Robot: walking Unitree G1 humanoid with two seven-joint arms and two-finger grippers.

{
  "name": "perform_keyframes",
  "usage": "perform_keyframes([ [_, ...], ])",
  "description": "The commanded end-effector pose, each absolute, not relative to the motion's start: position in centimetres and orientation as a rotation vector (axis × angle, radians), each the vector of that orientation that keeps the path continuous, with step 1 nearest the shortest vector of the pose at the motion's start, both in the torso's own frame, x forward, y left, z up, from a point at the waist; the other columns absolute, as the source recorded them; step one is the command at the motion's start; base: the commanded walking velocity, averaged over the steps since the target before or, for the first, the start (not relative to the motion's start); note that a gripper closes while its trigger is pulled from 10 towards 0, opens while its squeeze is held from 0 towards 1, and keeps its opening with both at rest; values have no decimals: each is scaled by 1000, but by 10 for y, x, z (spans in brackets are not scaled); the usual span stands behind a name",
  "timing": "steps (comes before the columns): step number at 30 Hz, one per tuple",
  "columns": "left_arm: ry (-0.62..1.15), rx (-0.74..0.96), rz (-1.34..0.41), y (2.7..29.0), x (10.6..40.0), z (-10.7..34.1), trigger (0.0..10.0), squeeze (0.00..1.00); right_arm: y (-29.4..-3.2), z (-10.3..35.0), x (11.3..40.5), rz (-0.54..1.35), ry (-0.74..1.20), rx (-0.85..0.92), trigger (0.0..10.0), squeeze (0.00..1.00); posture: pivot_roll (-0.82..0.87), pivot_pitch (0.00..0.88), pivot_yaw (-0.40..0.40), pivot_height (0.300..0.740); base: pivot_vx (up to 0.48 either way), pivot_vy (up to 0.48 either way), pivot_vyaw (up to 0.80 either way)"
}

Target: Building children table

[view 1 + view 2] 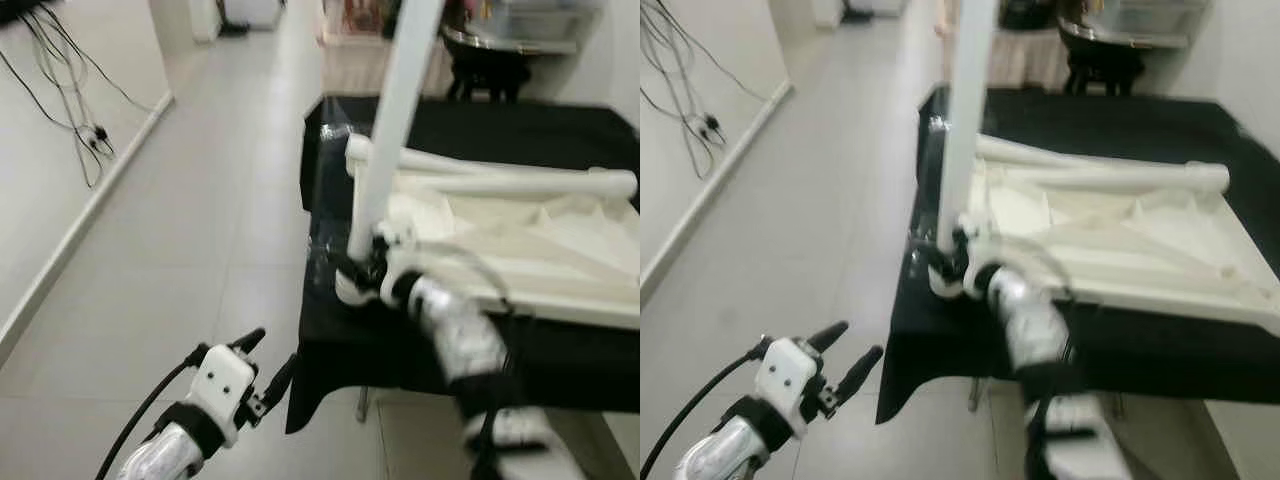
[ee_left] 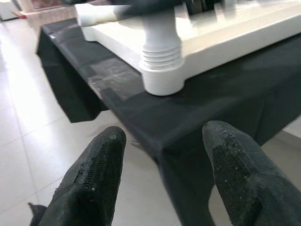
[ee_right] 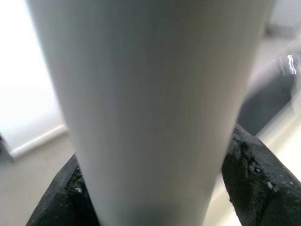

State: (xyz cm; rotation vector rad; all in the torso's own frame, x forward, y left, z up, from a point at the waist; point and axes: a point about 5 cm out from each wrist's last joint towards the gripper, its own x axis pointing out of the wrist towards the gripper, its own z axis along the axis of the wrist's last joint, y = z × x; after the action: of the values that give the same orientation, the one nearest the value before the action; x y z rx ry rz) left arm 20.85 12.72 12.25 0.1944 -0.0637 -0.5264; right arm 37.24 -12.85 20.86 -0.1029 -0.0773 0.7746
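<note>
Fingers of the left gripper (image 1: 268, 362) are spread apart with nothing between them, hovering over the floor (image 1: 180, 260) at about seven o'clock from the table corner. Just beyond, at one o'clock from it, the right gripper (image 1: 362, 268) is closed around the base of a white leg (image 1: 395, 120), which stands nearly upright in the near-left corner socket of the upturned tabletop (image 1: 520, 250). That tabletop lies on a black cloth (image 1: 400, 350). Two loose legs (image 1: 500, 180) rest across its far edge.
</note>
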Motion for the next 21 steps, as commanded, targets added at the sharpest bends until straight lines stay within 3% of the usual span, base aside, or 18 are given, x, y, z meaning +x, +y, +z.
perform_keyframes([
  [1,-38,197,-530,126,207,117,10000,0,-124,206,369,865,-88,-93,10000,0,96,150,-56,740,0,0,0],
  [5,-43,204,-539,125,204,117,10000,0,-114,211,367,1066,-42,-165,10000,0,119,162,-60,740,0,0,0],
  [9,-48,204,-545,124,203,117,10000,0,-109,213,371,1123,-24,-180,10000,0,128,172,-60,740,0,0,0],
  [10,-49,204,-548,124,201,118,10000,0,-106,215,373,1151,-15,-171,5765,0,137,181,-61,740,0,0,0],
  [13,-49,204,-548,124,201,118,10000,0,-106,215,373,1151,-15,-171,5765,0,137,181,-61,740,0,0,0],
  [14,-49,204,-550,124,199,119,10000,0,-104,217,375,1167,-8,-174,0,0,141,189,-61,740,0,0,0],
  [21,-47,193,-560,123,185,125,10000,0,-113,216,384,1122,16,-178,0,0,135,249,-56,740,0,0,0],
])
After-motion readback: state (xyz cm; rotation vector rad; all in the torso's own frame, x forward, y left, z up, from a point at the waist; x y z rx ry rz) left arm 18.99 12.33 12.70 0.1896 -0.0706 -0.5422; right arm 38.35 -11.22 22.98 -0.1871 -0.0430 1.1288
